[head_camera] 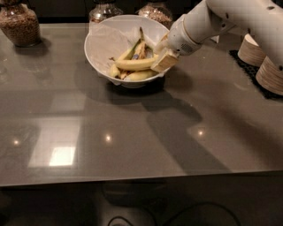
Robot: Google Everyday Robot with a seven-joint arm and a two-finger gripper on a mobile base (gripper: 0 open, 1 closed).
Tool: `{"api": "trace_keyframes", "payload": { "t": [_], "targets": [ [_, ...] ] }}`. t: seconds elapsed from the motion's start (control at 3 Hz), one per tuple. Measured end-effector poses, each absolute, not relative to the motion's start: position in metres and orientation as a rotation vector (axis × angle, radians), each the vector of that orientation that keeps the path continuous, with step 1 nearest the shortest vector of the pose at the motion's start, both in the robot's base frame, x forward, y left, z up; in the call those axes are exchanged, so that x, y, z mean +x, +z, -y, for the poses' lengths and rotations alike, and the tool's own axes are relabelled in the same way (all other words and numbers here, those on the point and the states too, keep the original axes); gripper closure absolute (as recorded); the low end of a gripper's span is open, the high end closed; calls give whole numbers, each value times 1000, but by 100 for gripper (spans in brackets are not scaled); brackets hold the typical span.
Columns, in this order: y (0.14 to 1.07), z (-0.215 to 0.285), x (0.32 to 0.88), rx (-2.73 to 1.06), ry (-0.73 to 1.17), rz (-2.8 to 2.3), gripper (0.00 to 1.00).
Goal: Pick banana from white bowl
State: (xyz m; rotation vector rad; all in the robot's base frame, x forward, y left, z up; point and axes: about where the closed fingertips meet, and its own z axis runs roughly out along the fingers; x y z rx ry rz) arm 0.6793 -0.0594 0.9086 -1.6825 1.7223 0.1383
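Note:
The white bowl (pixel 102 42) stands at the back middle of the grey table, lined with white paper. Several bananas lie in it. The long pale-yellow banana (pixel 132 64) lies crosswise on top of the others, pointing right. Smaller bananas with dark stems (pixel 140 44) lie behind it, and another (pixel 139 75) lies below it. My gripper (pixel 163 60) reaches in over the bowl's right rim from the right, on a white arm, and sits at the right end of the long banana. That end is hidden behind the gripper.
Glass jars of dry goods stand along the back edge: one at the far left (pixel 18 24) and two behind the bowl (pixel 102 9). Stacked beige paper bowls (pixel 265 66) sit on a black mat at the right edge.

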Motion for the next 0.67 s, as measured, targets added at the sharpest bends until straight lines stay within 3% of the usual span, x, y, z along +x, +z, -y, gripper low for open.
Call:
{"api": "trace_keyframes", "payload": {
  "t": [0.67],
  "targets": [
    [896,44,688,-1689,184,-1703,52]
  ]
}}
